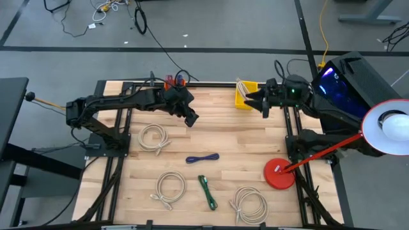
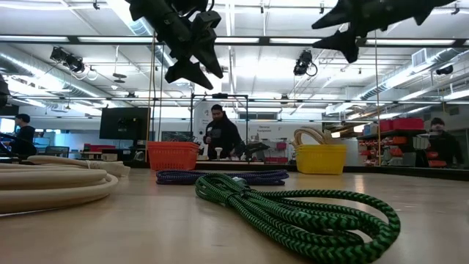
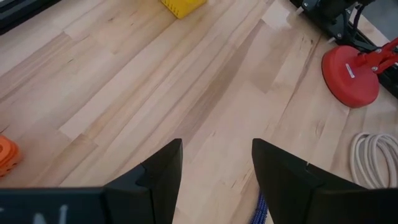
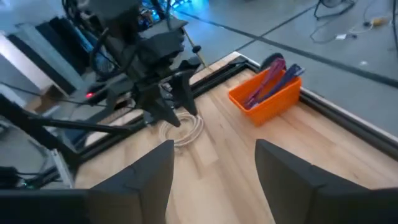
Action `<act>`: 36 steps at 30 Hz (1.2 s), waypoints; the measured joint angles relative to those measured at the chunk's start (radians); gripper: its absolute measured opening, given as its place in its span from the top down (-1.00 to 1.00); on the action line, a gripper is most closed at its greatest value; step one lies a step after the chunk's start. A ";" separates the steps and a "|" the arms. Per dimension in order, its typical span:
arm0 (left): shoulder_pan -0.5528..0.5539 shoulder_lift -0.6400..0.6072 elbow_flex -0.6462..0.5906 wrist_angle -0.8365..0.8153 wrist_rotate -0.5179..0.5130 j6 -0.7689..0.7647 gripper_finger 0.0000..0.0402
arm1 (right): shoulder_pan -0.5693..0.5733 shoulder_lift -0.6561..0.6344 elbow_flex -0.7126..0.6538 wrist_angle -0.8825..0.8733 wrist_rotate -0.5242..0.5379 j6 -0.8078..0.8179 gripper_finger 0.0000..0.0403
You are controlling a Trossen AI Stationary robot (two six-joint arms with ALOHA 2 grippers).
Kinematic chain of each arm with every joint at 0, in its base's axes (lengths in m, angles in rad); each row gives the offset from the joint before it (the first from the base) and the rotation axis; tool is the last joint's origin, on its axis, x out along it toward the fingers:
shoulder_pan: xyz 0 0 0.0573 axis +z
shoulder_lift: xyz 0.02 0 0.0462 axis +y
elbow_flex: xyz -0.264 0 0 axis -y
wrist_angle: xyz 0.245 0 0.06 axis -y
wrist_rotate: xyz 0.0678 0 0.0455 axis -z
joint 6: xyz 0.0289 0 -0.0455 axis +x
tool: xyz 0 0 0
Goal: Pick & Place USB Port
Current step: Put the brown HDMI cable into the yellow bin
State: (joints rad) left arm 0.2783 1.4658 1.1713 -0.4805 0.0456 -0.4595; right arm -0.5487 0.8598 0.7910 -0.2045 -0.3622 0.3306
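Open lab w/ people at far benches; wooden worktop [image 1: 223,137] holds loose cables. Sorting looks partly done, by my read: yellow bin [image 1: 243,99] at far right already has a beige cable, orange bin [image 1: 171,81] at far left has a few. Left on worktop: 3 beige coils, e.g. [image 1: 154,138], 1 blue cable [image 1: 202,158], 1 green cable [image 1: 207,191]. 2 bins, 1 red lamp base [image 1: 279,174]. Left gripper [image 1: 191,119] and right gripper [image 1: 263,106] both hover spread, empty.

An open-plan robotics lab: ceiling ducts [image 2: 44,62], monitors [image 2: 123,122], workbenches beyond the table [image 2: 146,227].
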 joint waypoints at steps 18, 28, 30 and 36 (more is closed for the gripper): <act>0.000 0.000 0.000 -0.020 0.097 -0.001 0.01 | 0.397 0.346 0.137 -0.024 0.093 -0.020 0.16; -0.070 0.000 0.001 -0.629 0.017 -0.047 0.01 | 0.415 0.365 0.301 -0.145 0.234 -0.149 0.16; -0.105 0.000 0.001 -0.648 0.001 -0.078 0.01 | 0.415 0.365 0.310 -0.151 0.251 -0.165 0.16; -0.179 0.000 -0.092 -0.595 -0.019 -0.246 0.01 | 0.416 0.365 0.328 -0.148 0.258 -0.179 0.16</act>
State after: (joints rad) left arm 0.0995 1.4654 1.0794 -1.0752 0.0261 -0.7059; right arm -0.1331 1.2251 1.1191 -0.3529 -0.1040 0.1520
